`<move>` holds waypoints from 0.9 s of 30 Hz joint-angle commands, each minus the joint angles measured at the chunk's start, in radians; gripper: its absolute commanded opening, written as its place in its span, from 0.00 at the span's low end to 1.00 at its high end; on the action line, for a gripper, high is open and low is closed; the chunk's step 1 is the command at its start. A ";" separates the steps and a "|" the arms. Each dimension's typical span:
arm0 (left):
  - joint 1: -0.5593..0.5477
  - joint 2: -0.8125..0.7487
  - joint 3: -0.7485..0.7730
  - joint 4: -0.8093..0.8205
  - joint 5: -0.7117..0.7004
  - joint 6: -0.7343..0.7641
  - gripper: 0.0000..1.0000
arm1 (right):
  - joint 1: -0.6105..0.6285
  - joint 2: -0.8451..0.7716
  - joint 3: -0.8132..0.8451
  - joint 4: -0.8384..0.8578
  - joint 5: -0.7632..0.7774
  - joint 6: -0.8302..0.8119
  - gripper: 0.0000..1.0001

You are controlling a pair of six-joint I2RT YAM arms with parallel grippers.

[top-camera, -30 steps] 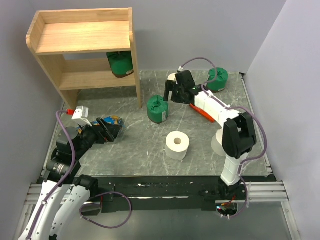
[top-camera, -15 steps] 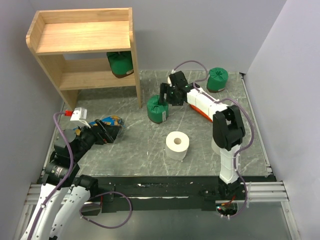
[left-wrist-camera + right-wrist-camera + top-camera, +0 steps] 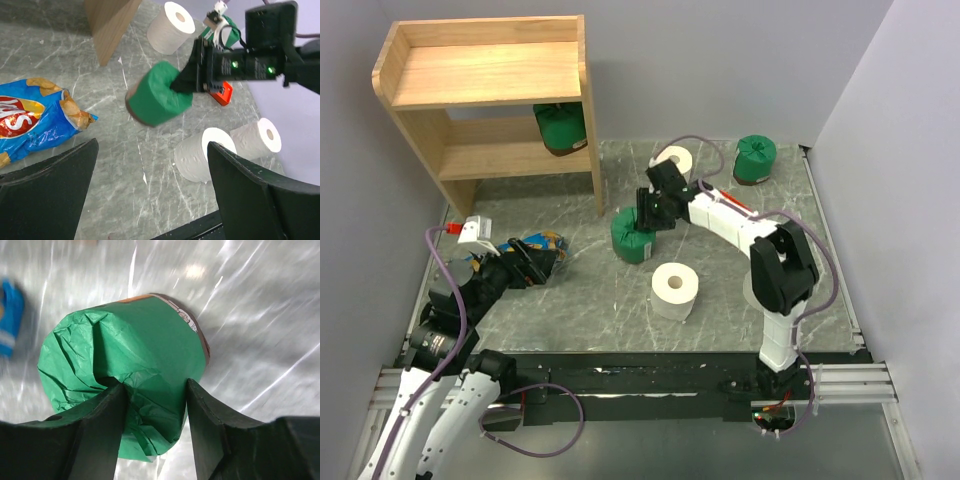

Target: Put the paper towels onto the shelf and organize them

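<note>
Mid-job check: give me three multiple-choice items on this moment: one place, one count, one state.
1. On the shelf, the shelved green roll sits on: A) the top board B) the lower tier C) the outer side.
2. Green-wrapped rolls in view: A) two B) four C) three.
3. The right gripper is: A) shut on the middle green roll B) wide open C) out of view.
1 B, it lies beneath the top board. 2 C, counting the back green roll too. 3 A, it pinches the wrapper.

Plain pale grey walls (image 3: 720, 60) enclose a dark, white-veined marble-look tabletop (image 3: 580, 300).
</note>
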 commanded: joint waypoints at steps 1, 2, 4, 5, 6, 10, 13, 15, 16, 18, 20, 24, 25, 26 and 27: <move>-0.009 0.014 0.013 0.016 -0.034 -0.008 0.96 | 0.073 -0.123 -0.091 0.022 -0.034 -0.009 0.55; -0.009 0.017 0.011 0.016 -0.041 -0.009 0.97 | 0.083 -0.141 -0.114 0.028 -0.044 -0.009 0.55; -0.009 0.041 0.013 0.013 -0.036 -0.008 0.96 | 0.107 -0.156 -0.132 0.045 -0.061 -0.007 0.55; -0.011 0.051 0.014 0.010 -0.033 -0.006 0.96 | 0.113 -0.167 -0.142 0.048 -0.079 -0.009 0.56; -0.014 0.070 0.017 0.007 -0.034 -0.003 0.97 | 0.122 -0.172 -0.143 0.047 -0.086 -0.010 0.57; -0.034 0.107 0.014 0.018 -0.018 0.003 0.99 | 0.127 -0.228 -0.168 0.010 -0.080 0.002 0.76; -0.057 0.187 0.062 -0.021 -0.021 0.000 0.96 | 0.126 -0.317 -0.197 -0.031 -0.015 -0.004 0.83; -0.084 0.260 0.091 -0.059 -0.038 -0.006 0.94 | 0.127 -0.406 -0.214 -0.048 0.009 -0.014 0.88; -0.092 0.285 0.117 -0.068 -0.047 -0.009 0.94 | 0.127 -0.438 -0.238 -0.054 0.018 -0.018 0.91; -0.120 0.348 0.135 -0.082 -0.073 -0.021 0.94 | 0.129 -0.552 -0.270 -0.064 0.031 -0.020 0.98; -0.146 0.403 0.154 -0.079 -0.102 -0.050 0.94 | 0.130 -0.674 -0.336 -0.050 0.034 -0.015 1.00; -0.200 0.492 0.168 -0.019 -0.107 -0.089 0.90 | 0.130 -0.854 -0.456 -0.004 -0.007 -0.004 0.99; -0.212 0.515 0.172 -0.013 -0.107 -0.104 0.90 | 0.132 -0.908 -0.491 0.002 -0.023 -0.004 1.00; -0.230 0.561 0.178 -0.007 -0.138 -0.106 0.90 | 0.133 -0.931 -0.507 0.007 -0.033 -0.001 0.99; -0.239 0.586 0.186 0.001 -0.145 -0.109 0.89 | 0.133 -0.952 -0.520 0.018 -0.040 0.000 0.99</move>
